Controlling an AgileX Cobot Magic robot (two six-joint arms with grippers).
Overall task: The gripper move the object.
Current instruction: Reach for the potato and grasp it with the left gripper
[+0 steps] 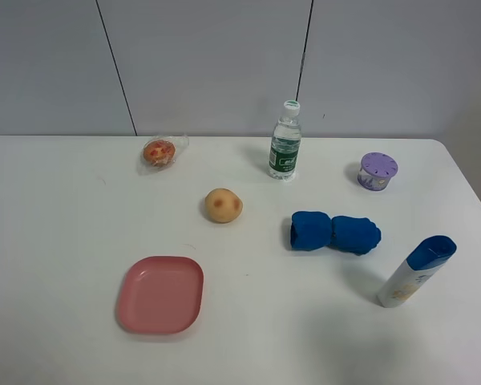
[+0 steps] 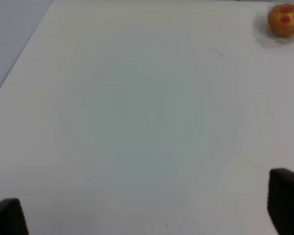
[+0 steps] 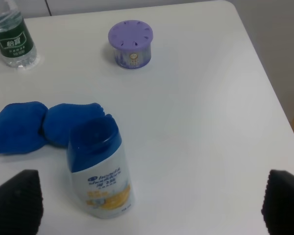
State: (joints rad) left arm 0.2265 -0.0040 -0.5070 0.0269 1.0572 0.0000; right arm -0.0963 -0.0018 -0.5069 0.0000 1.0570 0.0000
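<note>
The object, a small round tan-orange ball (image 1: 223, 205) with brownish spots, sits on the white table near the middle, above the pink plate. It does not show in either wrist view. Neither arm shows in the exterior high view. The left gripper (image 2: 147, 215) shows only two black fingertips (image 2: 286, 200) set wide apart over bare table; it is open and empty. The right gripper (image 3: 152, 205) also shows two black fingertips (image 3: 17, 200) wide apart, open and empty, on the near side of a white and blue bottle.
A wrapped red-spotted pastry (image 1: 160, 151) (image 2: 285, 18) lies at the back left. A water bottle (image 1: 285, 141) (image 3: 12, 36), a purple jar (image 1: 377, 171) (image 3: 131, 44), a blue cloth (image 1: 334, 232) (image 3: 44, 125), a white-blue bottle (image 1: 415, 271) (image 3: 99, 169) and a pink plate (image 1: 160, 293) stand about.
</note>
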